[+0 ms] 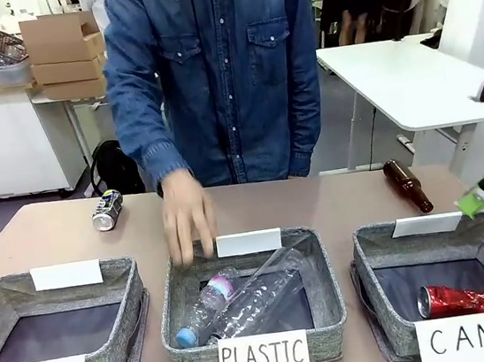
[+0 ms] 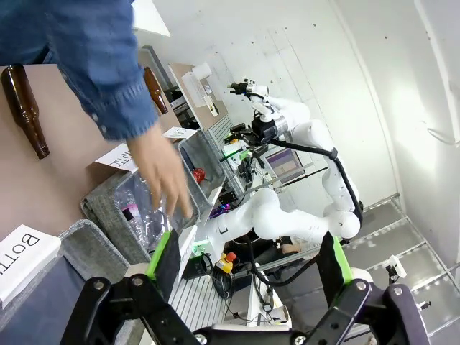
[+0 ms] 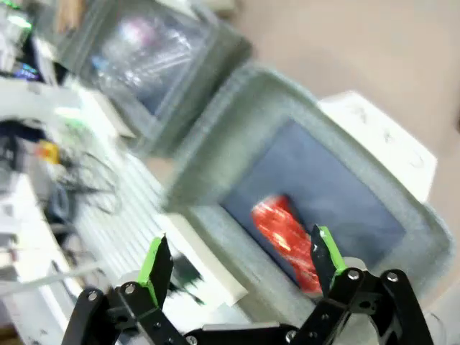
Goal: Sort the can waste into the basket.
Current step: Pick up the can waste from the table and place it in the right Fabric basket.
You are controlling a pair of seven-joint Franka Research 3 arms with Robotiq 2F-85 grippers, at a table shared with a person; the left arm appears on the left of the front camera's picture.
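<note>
Front view: a shiny red can (image 1: pixel 461 298) lies on its side on the dark floor of the grey basket (image 1: pixel 370 258) carded CAN, at the right end of the bench (image 1: pixel 333 191). The second can (image 1: pixel 107 209), dark with a silver top, lies on the bench well apart from it, behind the BOTTLE basket (image 1: pixel 131 289). A person in a denim shirt stands at the far side, one hand (image 1: pixel 186 217) lowered to the far rim of the middle basket (image 1: pixel 326 277). That basket is marked PLASTIC and holds clear plastic bottles (image 1: pixel 244 301). A brown glass bottle (image 1: pixel 407 184) lies on the bench just behind the CAN basket. The right pincer (image 1: pixel 471 202) hangs at that basket's far right corner, one green pad showing. Right wrist view, blurred, has its fingers spread wide with nothing between them and the red can below in the basket. Left wrist view shows the left pincer (image 2: pixel 251 248) likewise wide and empty, above the BOTTLE end of the bench, looking across at the person's hand.
</note>
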